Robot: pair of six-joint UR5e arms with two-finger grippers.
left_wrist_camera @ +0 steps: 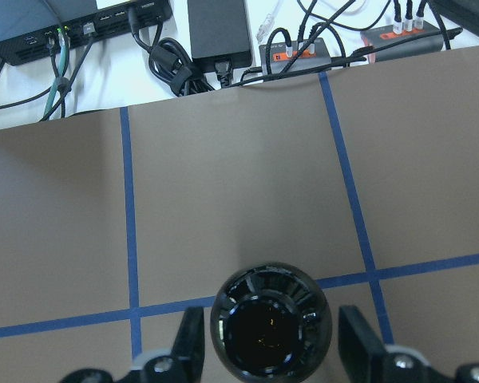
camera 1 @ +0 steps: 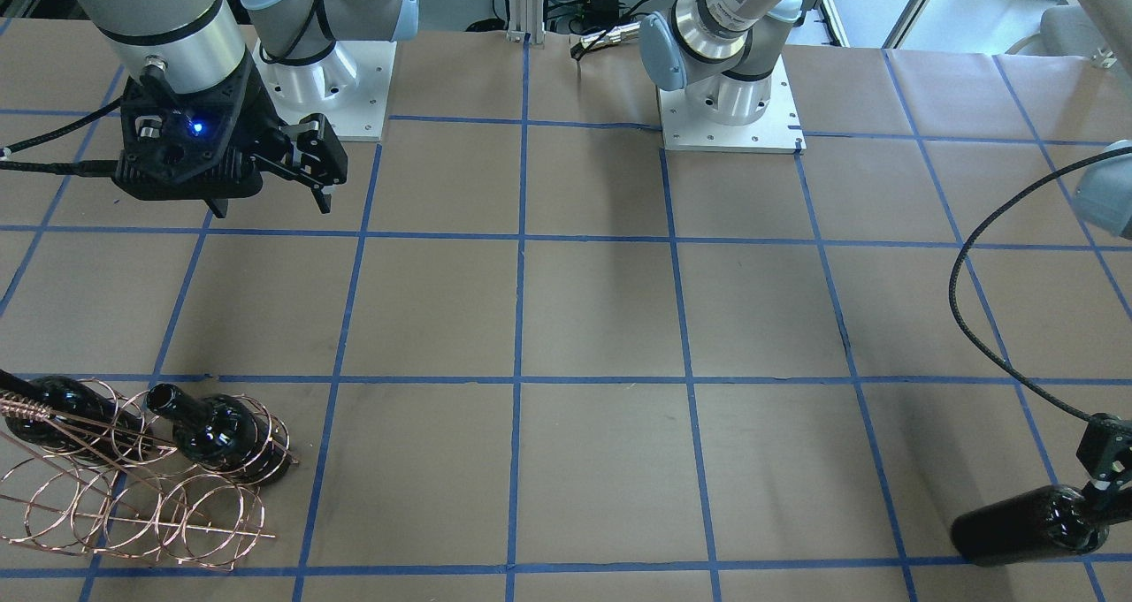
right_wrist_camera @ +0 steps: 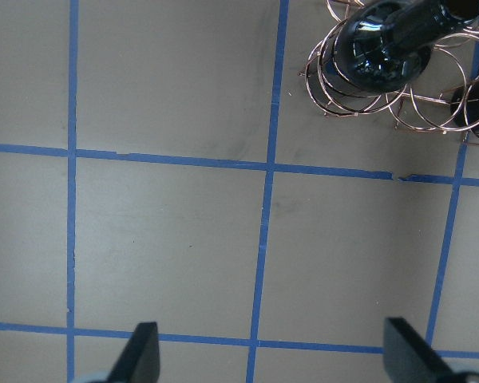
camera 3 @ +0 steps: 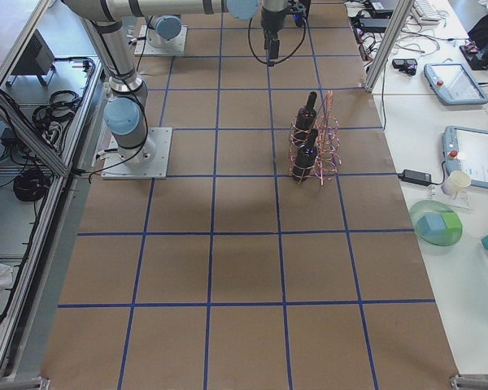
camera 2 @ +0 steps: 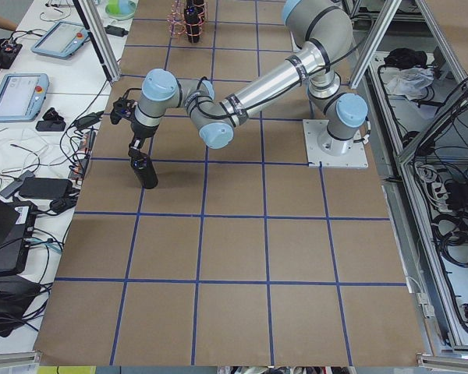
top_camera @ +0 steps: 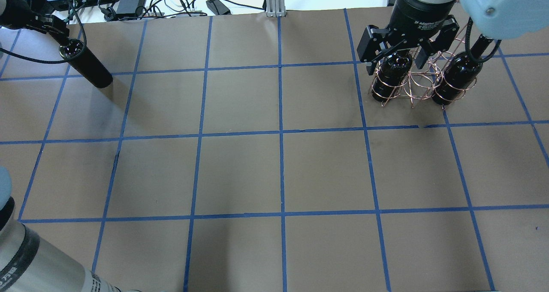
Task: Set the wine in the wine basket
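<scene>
**Left Claw Closed In on the Wine, Far From the Basket**

The left claw (left_wrist_camera: 271, 319) was closing on the wine (top_camera: 88, 69) at its top end. Its two fingers sat close on both sides of the bottle's round end. The wine was dark and shiny. It was at the far left corner of the desk (top_camera: 279, 172), close to the edge with the wires and boxes. I could not tell if its low end touched the desk.

The wine basket (top_camera: 414, 88) stood at the far right side of the desk, well apart from the wine. It was made of thin copper rings. Two more dark bottles stood up inside it. Seen from above, the first bottle (top_camera: 388, 79) was in a ring at the basket's left end. The second bottle (top_camera: 456, 75) was in a ring at its right end.

The right claw (top_camera: 394, 67) hung high over the desk, near the basket. Its fingers were spread wide, and it held nothing.
</scene>
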